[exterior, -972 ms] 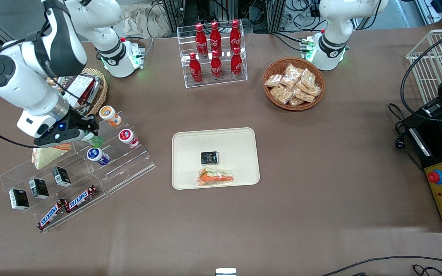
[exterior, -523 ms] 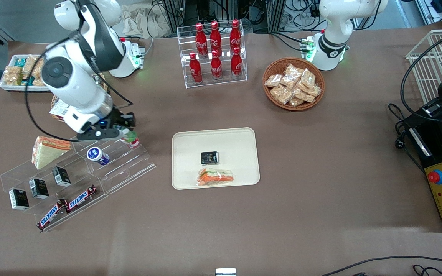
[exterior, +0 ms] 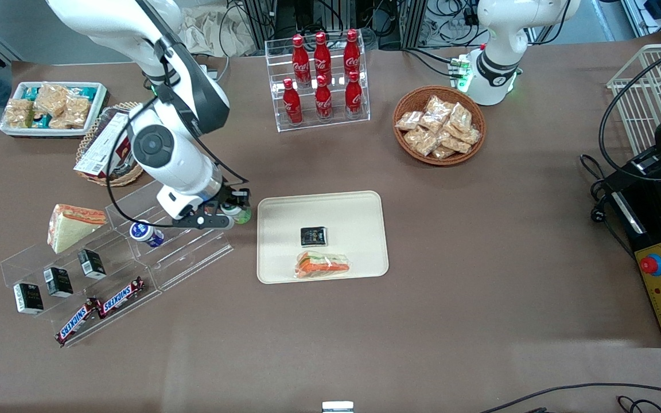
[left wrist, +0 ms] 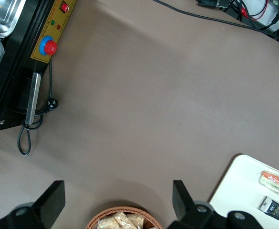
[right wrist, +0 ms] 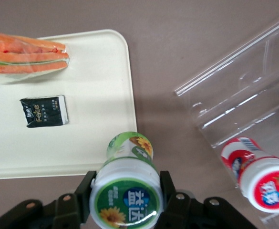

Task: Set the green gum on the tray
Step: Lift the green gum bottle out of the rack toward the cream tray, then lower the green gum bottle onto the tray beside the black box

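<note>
Green gum (right wrist: 125,198) is clamped between the tool's (right wrist: 126,202) black fingers (right wrist: 169,195), lid toward the wrist camera; the lid label is green with a sunflower and white Chinese characters. In the front view the green gum (exterior: 242,214) is held above the brown worktop (exterior: 479,241), just beside the tray's (exterior: 359,203) edge at the working arm's end, not over the tray. The tool (exterior: 233,211) hangs between the clear tiered display rack (exterior: 193,252) and the tray.

On the cream tray lie a small black packet (exterior: 313,235), white lettering reads roughly "fete" in the wrist view (right wrist: 44,111), and a wrapped sandwich (exterior: 323,265) with orange and green filling, nearer the front camera than the packet.

Rack holds a blue-bodied gum bottle (exterior: 146,233) and a red-bodied gum bottle (right wrist: 256,174) with a red-and-white lid; the latter is seen only in the wrist view. Also on the rack: a wedge sandwich (exterior: 72,225), three small black cartons (exterior: 58,281), and two bars marked "SNICKERS" (exterior: 101,310) on the lowest step.

Farther from the front camera: a clear stand with six red Coca-Cola bottles (exterior: 322,77), a wicker basket of snack packets (exterior: 439,125), a white tub of snack packets (exterior: 52,108) toward the working arm's end, and a small wicker basket with a red-and-white box (exterior: 104,150).
</note>
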